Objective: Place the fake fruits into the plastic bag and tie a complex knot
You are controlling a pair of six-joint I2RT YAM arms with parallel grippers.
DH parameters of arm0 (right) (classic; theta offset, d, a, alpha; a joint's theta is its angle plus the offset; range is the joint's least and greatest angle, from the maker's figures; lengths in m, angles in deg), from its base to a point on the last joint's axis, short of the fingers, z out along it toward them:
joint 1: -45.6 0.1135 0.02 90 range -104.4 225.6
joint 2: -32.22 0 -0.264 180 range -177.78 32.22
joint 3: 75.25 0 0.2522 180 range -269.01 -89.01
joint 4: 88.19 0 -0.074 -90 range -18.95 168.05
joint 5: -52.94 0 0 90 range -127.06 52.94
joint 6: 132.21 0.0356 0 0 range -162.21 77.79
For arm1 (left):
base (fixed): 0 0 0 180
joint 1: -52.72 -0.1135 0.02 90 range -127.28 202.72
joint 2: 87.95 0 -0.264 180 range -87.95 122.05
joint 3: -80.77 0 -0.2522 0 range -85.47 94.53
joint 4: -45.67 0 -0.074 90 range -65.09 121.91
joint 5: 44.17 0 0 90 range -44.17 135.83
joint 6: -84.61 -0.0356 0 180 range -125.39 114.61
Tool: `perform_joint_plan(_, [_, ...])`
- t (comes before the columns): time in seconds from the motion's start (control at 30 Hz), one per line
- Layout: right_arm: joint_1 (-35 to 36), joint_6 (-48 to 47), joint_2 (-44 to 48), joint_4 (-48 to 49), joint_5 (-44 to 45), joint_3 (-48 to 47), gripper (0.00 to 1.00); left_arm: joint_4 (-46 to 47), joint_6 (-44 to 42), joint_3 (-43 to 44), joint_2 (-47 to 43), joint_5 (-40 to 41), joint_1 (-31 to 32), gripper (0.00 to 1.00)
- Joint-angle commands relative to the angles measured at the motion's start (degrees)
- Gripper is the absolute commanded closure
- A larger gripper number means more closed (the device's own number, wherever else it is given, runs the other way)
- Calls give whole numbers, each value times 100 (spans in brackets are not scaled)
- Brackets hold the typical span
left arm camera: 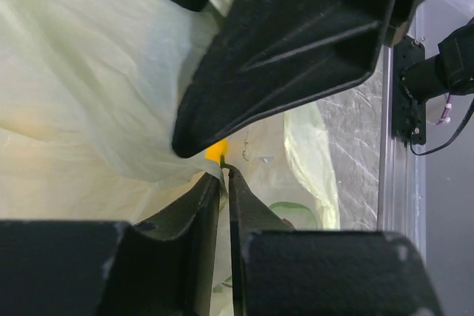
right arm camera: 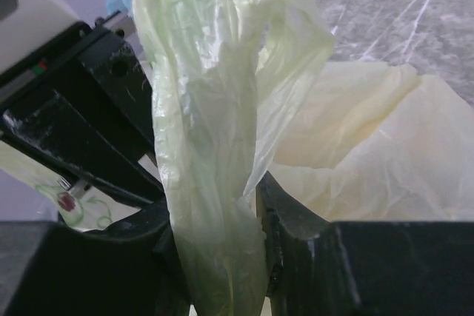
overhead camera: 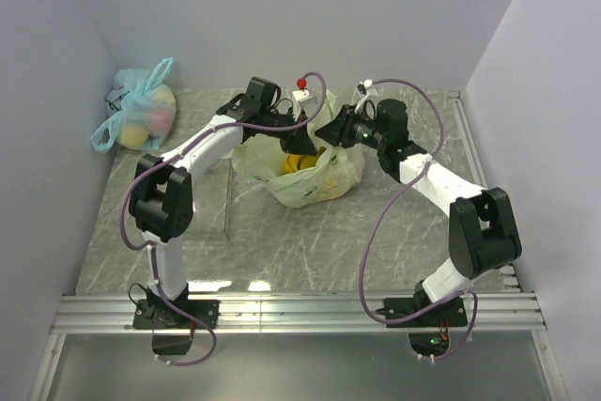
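The pale green plastic bag (overhead camera: 305, 176) sits mid-table with its mouth pulled up between both grippers. A yellow fake fruit (overhead camera: 299, 164) shows inside it; the left wrist view shows a bit of yellow (left arm camera: 217, 150) past my fingertips. The other fruits are hidden. My left gripper (overhead camera: 297, 136) is shut on a thin edge of bag film (left arm camera: 224, 172). My right gripper (overhead camera: 331, 129) is part open around a bunched bag handle (right arm camera: 215, 109), which runs up from between its fingers (right arm camera: 285, 220). The two grippers are almost touching above the bag.
A light blue knotted bag (overhead camera: 139, 117) with pale fruits lies at the back left corner. A clear rectangular tray (overhead camera: 214, 196) lies left of the green bag. A metal rail (overhead camera: 467, 138) runs along the table's right edge, close to the walls.
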Motion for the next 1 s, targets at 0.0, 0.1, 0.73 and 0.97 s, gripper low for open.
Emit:
perform_joint_plan(0.0, [-68,524,-151,598,-172,-375,62,56,-9,16,-353,-269,5,85])
perform_joint_plan(0.1, [-77,832,-239,809,-278,-411,57,-164,-70,95,-248,-401,5,86])
perform_joint_plan(0.73, [2,763,-741,222,214,-771,38,47,-44,148,-274,-401,13,82])
perform_joint_plan(0.97, [46,981,-767,396,-224,-798,38,196,9,174,-292,-357,13,80])
